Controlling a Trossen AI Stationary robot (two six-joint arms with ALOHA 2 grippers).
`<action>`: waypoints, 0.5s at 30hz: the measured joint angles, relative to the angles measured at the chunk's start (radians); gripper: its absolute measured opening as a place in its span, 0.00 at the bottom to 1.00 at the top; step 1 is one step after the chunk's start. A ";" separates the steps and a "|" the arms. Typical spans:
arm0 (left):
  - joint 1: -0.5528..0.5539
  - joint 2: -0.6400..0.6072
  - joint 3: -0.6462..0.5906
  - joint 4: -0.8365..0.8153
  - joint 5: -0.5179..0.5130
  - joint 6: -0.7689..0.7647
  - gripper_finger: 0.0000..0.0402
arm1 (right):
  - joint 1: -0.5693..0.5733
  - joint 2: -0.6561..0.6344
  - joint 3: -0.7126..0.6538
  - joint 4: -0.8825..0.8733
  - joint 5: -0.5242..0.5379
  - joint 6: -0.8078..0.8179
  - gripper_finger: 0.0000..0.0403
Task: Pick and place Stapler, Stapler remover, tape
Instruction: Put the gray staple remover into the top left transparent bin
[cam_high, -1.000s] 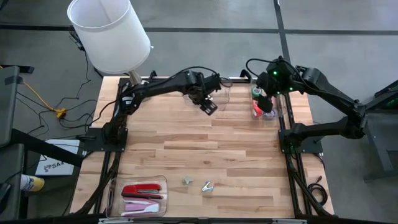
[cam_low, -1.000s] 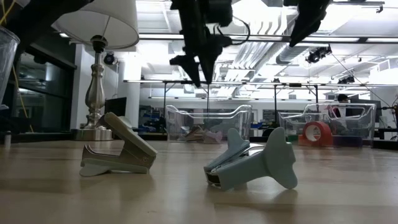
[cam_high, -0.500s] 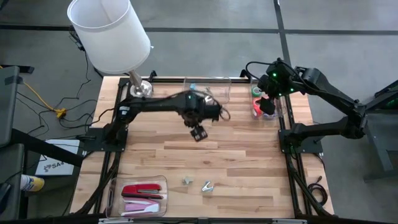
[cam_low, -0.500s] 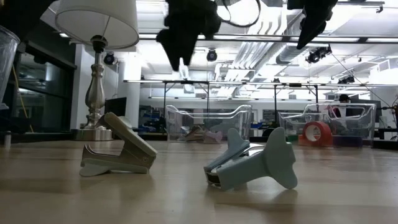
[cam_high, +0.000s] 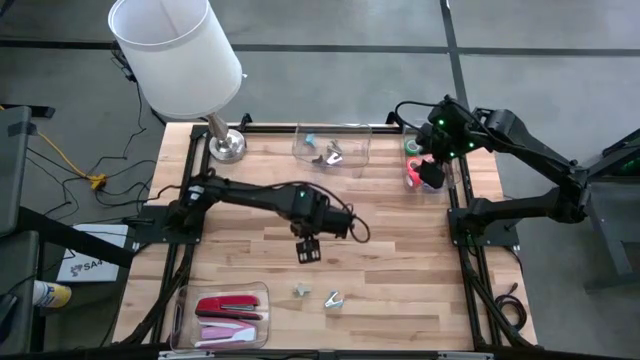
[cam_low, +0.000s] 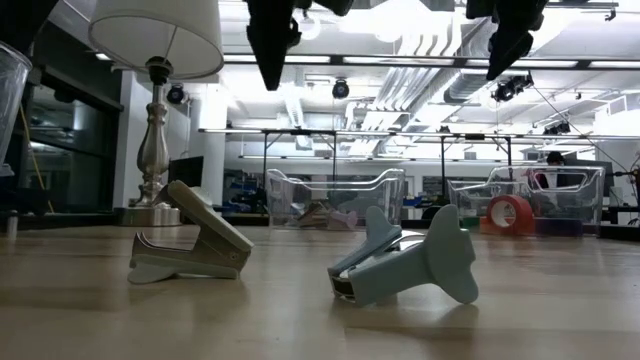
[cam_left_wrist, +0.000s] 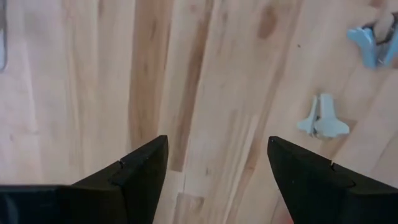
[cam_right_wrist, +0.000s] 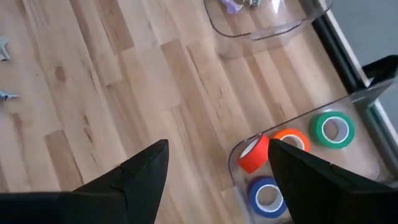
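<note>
My left gripper (cam_high: 308, 248) (cam_left_wrist: 216, 140) hangs open over bare wood in the middle of the table, pointing down. Two grey staple removers (cam_high: 301, 291) (cam_high: 333, 299) lie on the table nearer the front edge; the left wrist view shows them (cam_left_wrist: 323, 118) (cam_left_wrist: 372, 42) beyond the fingers. A red stapler (cam_high: 228, 305) lies in a clear tray at the near left. My right gripper (cam_high: 428, 170) (cam_right_wrist: 219, 144) is open, raised above the far-right bin holding the tape rolls: red-orange (cam_right_wrist: 254, 155), green (cam_right_wrist: 333, 129) and blue (cam_right_wrist: 267, 196).
A clear bin (cam_high: 333, 148) at the far middle holds more staple removers. A lamp with a white shade (cam_high: 175, 50) stands at the far left corner. Pale staplers (cam_high: 228, 333) lie beside the red one in the tray (cam_high: 185, 300). Open wood stretches across the table's middle and right.
My left gripper has swung from beside the far clear bin toward the table's near edge, out over the middle of the table, rolling about its own axis on the way. The staple removers on the table have stayed where they were.
</note>
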 joint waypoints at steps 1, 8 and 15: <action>-0.011 0.000 0.000 0.000 0.000 0.000 0.68 | 0.000 0.000 0.000 -0.004 -0.002 0.007 0.66; -0.077 0.000 0.000 0.000 -0.029 0.005 0.68 | 0.038 -0.030 0.000 -0.046 -0.001 0.071 0.66; -0.128 0.000 0.000 0.001 -0.067 -0.044 0.67 | 0.156 -0.118 0.000 -0.042 0.013 0.222 0.66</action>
